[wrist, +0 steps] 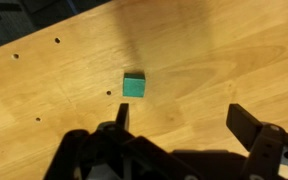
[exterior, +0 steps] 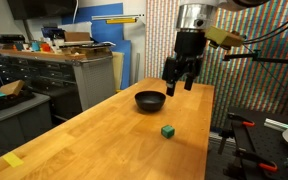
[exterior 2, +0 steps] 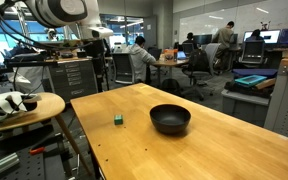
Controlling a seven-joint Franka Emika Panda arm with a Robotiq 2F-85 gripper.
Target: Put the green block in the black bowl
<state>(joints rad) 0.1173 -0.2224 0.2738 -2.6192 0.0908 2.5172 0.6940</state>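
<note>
The green block [exterior: 168, 130] is a small dark-green cube on the wooden table [exterior: 104, 140], also seen in an exterior view [exterior 2: 119, 119] and in the wrist view [wrist: 133, 85]. The black bowl [exterior: 150, 100] sits farther along the table, apart from the cube; it also shows in an exterior view [exterior 2: 170, 119]. My gripper [exterior: 181, 88] hangs high above the table near the bowl, open and empty. In the wrist view its fingers [wrist: 182, 122] are spread, with the cube on the table far below, beyond and left of the gap.
The table has small dark holes [wrist: 56, 41] in its surface. A cabinet with clutter [exterior: 69, 60] stands beside the table. A round stool with objects [exterior 2: 19, 105] stands near the table edge. People sit at desks [exterior 2: 139, 50] in the background.
</note>
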